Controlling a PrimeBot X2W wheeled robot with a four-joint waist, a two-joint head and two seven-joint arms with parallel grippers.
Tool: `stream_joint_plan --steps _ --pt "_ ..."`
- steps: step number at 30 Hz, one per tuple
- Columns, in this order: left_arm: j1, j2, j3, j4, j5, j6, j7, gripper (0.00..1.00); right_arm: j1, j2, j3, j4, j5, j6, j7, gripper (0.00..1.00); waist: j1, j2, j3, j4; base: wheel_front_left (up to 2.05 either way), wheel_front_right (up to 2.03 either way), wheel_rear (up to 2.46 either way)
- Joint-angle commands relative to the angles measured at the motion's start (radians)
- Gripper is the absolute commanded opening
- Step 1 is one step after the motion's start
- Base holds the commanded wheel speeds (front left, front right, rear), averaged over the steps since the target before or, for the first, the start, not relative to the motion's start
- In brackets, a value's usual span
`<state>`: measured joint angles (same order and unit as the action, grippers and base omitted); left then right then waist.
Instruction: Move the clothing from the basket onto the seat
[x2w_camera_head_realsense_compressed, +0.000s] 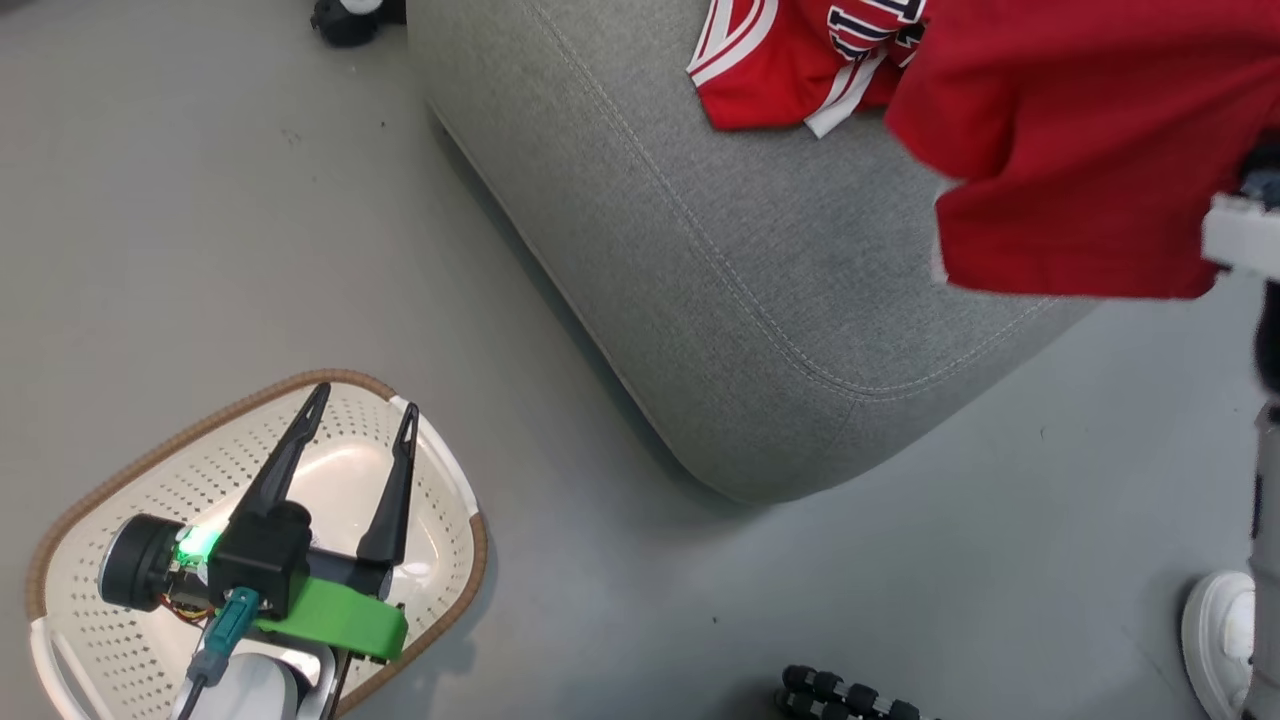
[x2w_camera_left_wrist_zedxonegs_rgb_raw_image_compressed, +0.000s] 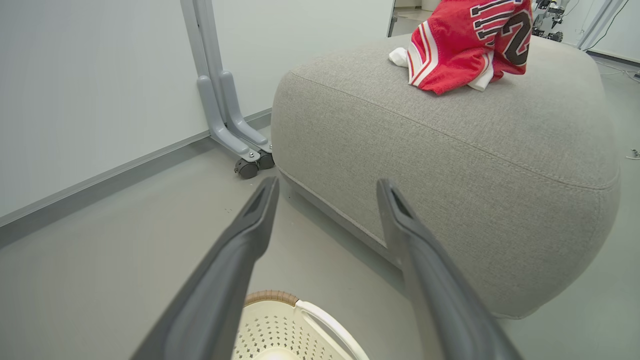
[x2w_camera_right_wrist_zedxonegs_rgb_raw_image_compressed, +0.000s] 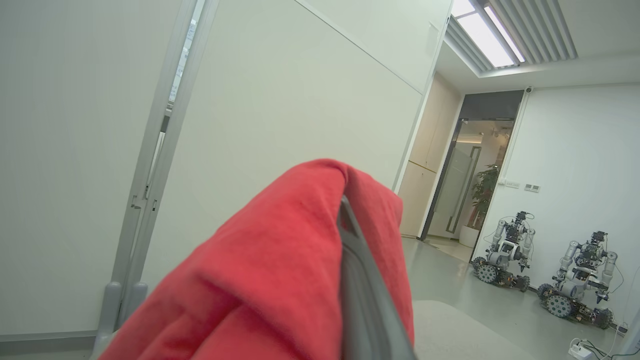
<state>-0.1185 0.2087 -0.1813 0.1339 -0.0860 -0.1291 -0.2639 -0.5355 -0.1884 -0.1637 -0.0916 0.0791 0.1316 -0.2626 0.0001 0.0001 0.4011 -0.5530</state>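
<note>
Clothing: two red garments are counted. The plain red shirt (x2w_camera_head_realsense_compressed: 1080, 150) is carried, and the jersey (x2w_camera_head_realsense_compressed: 790, 60) is laid on the seat (x2w_camera_head_realsense_compressed: 750, 300).
Right gripper (x2w_camera_right_wrist_zedxonegs_rgb_raw_image_compressed: 344, 205): the jaws are pressed together on a fold of the plain red shirt. One dark finger is seen against the cloth and the other is covered by it.
Shirt position: it is hung from the grip above the right near part of the seat. Whether its lower hem touches the cushion cannot be told.
Jersey position: it is bunched on the far part of the seat top, to the left of the shirt and well apart from the basket (x2w_camera_head_realsense_compressed: 100, 500).
Right arm pose: the arm is raised at the right of the scene, with the fingers judged to be pointed upward toward the far wall.
Left gripper (x2w_camera_head_realsense_compressed: 365, 398): the jaws are spread wide, with nothing between them.
Left arm pose: it is held low at the near left, over the basket, with the fingers aimed toward the seat.
Basket: it is stood on the floor (x2w_camera_head_realsense_compressed: 250, 250) at the near left of the seat, apart from it. No cloth is seen in the part of its inside not covered by the gripper.
Done: one garment is judged delivered, and the basket is judged emptied.
Left: the shirt is to be lowered onto the cushion and released, which is judged the last step.
</note>
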Motion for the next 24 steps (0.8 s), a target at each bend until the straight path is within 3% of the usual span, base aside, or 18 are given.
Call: stream_joint_plan --steps 1,11,19,24 --pt "-0.031 0.018 -0.002 -0.012 0.01 -0.002 0.0 1.0 -0.058 -0.018 -0.019 0.003 0.013 -0.002 -0.003 0.0 -0.0001 -0.0001 0.113 0.013 0.0 0.0 0.0" --pt "-0.121 0.071 -0.032 -0.044 0.027 -0.002 0.0 1.0 -0.366 -0.137 -0.12 0.148 0.04 -0.002 -0.003 0.0 -0.0001 -0.0001 0.281 0.082 0.0 0.0 0.0" --pt "-0.152 0.073 -0.037 -0.044 0.039 -0.002 0.0 1.0 -0.457 -0.202 -0.186 0.371 0.032 -0.002 -0.003 0.0 -0.0001 -0.0001 0.369 0.167 0.0 0.0 0.0" --pt "-0.146 0.069 -0.035 -0.049 0.048 -0.002 0.0 1.0 -0.463 -0.213 -0.155 0.514 0.009 -0.002 -0.003 0.0 -0.0001 -0.0001 0.398 0.204 0.0 0.0 0.0"
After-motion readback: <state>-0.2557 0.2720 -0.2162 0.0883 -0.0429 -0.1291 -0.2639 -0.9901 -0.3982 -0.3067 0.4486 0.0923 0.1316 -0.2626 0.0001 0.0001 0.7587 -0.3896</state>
